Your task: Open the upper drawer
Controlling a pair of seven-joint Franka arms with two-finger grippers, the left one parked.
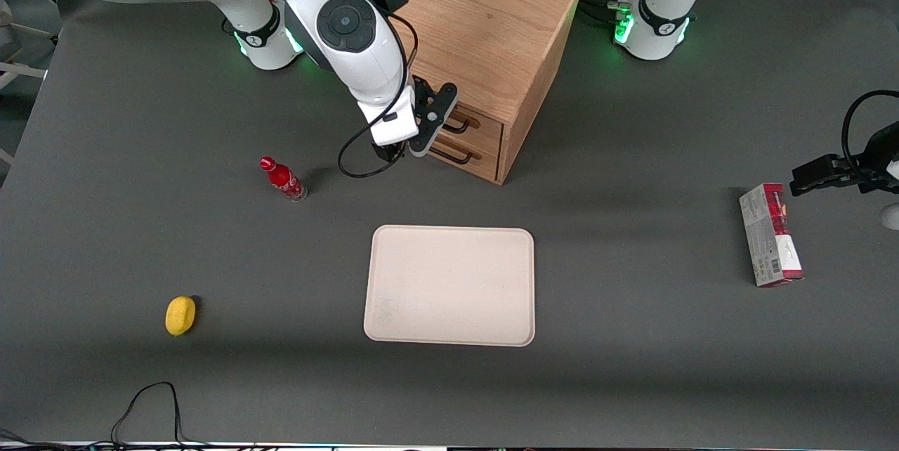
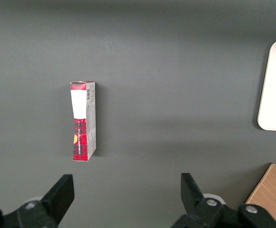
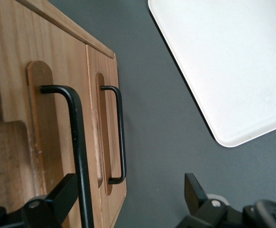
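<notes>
The oak cabinet [image 1: 491, 8] stands at the back of the table. Its upper drawer [image 1: 484, 122] looks shut; its light wood front [image 3: 14, 80] carries a thin black bar handle [image 3: 77, 142]. The lower drawer [image 1: 472, 159] sits just beneath it with the same kind of handle [image 3: 120, 133]. My right gripper [image 1: 437, 124] is in front of the drawer fronts at the height of the upper handle. Its fingers are open [image 3: 128, 194]. The upper handle's bar runs between them, close against one finger [image 3: 62, 194]; the other finger [image 3: 192, 190] is well apart over the table.
A beige tray [image 1: 449, 286] lies nearer the front camera than the cabinet and shows in the right wrist view [image 3: 233, 61]. A red bottle [image 1: 283, 179] and a yellow object [image 1: 180, 315] lie toward the working arm's end. A red-and-white box [image 1: 770, 234] lies toward the parked arm's end.
</notes>
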